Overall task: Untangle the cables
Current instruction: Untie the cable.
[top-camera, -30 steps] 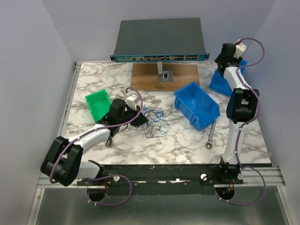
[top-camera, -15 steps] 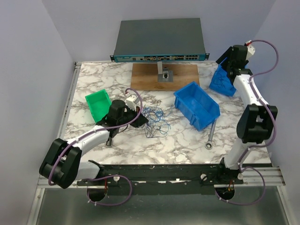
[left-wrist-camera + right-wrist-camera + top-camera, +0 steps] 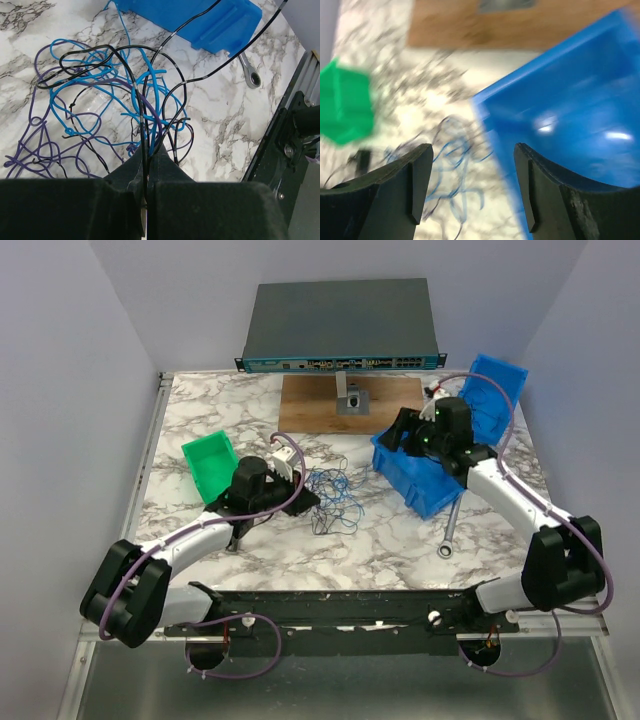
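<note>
Right gripper (image 3: 472,152) swung over blue bin (image 3: 440,496), jaws apart, left gripper (image 3: 149,151) clenched on cables (image 3: 144,107)

Glossy marble-patterned tabletop (image 3: 400,540), shiny blue plastic bin (image 3: 415,485), matt wooden board (image 3: 320,405), bright metal wrench (image 3: 451,528), smooth-sheathed cables (image 3: 333,485).

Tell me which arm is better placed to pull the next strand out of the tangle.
Probably right. The left gripper is shut on strands of the cables, anchoring them. The right gripper is open and empty above the blue bin, facing the tangle.
</note>
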`<state>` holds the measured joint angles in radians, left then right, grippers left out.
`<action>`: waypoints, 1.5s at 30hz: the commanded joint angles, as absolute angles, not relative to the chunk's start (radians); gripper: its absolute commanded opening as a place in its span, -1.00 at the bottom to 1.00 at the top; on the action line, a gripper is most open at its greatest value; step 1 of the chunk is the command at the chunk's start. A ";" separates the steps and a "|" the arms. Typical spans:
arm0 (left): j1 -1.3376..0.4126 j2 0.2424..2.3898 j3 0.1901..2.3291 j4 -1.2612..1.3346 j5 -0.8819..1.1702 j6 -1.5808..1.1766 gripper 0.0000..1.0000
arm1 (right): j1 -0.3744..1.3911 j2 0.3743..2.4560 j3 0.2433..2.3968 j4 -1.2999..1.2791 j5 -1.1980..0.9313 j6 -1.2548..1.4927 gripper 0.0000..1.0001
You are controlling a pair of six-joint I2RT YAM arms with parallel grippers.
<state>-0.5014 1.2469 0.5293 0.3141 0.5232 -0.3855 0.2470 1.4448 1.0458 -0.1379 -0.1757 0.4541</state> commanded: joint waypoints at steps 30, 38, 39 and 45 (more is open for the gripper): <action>-0.529 1.037 0.422 0.218 0.457 -0.390 -0.75 | 0.698 1.353 0.588 0.431 -0.341 0.414 0.40; -0.529 1.022 0.441 0.139 0.349 -0.445 -0.31 | 0.736 1.438 0.647 0.394 -0.273 0.416 0.38; -0.529 1.011 0.440 0.127 0.331 -0.451 -0.29 | 0.736 1.450 0.657 0.376 -0.252 0.419 0.37; -0.529 0.981 0.448 0.057 0.295 -0.462 -0.22 | 0.738 1.489 0.686 0.313 -0.164 0.425 0.34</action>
